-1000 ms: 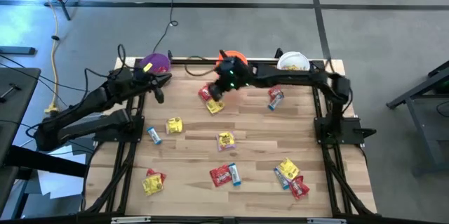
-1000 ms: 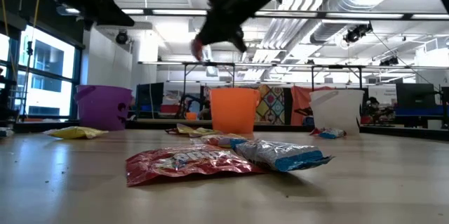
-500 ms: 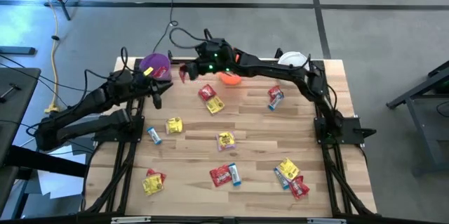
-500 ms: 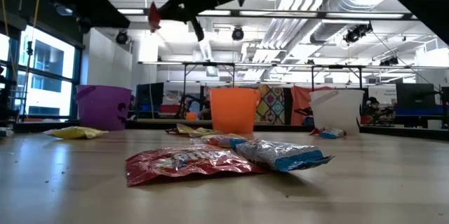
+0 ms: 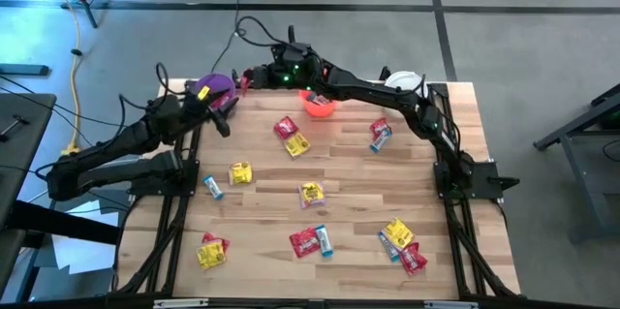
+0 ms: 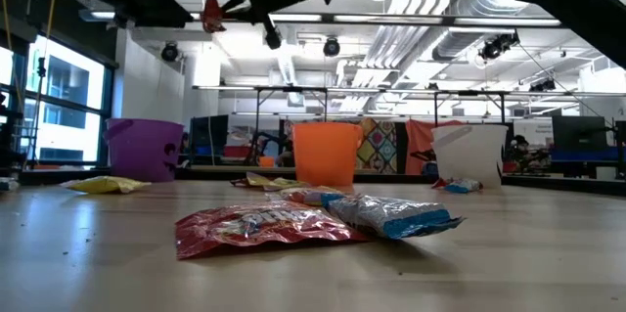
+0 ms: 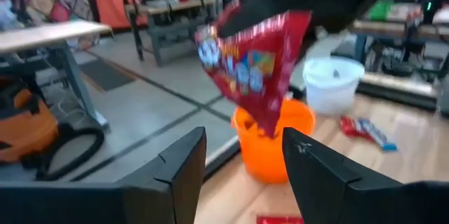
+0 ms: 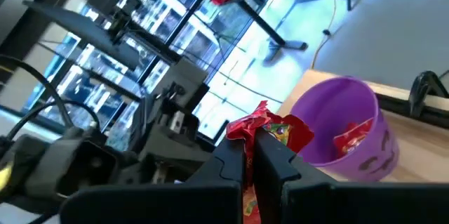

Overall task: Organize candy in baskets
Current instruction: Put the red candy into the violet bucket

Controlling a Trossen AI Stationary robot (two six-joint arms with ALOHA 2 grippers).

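High view: right gripper (image 5: 248,78) pinches a red packet (image 5: 245,81) beside the purple bucket (image 5: 215,87), which already holds a red one. Left gripper (image 5: 225,115), fingers spread, waits at the bucket's five o'clock. Roughly a dozen candies (image 5: 310,192) remain scattered towards six o'clock.

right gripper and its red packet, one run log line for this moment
right gripper: shut on red candy packet, beside round purple plastic bucket | left gripper: open, beside purple bucket
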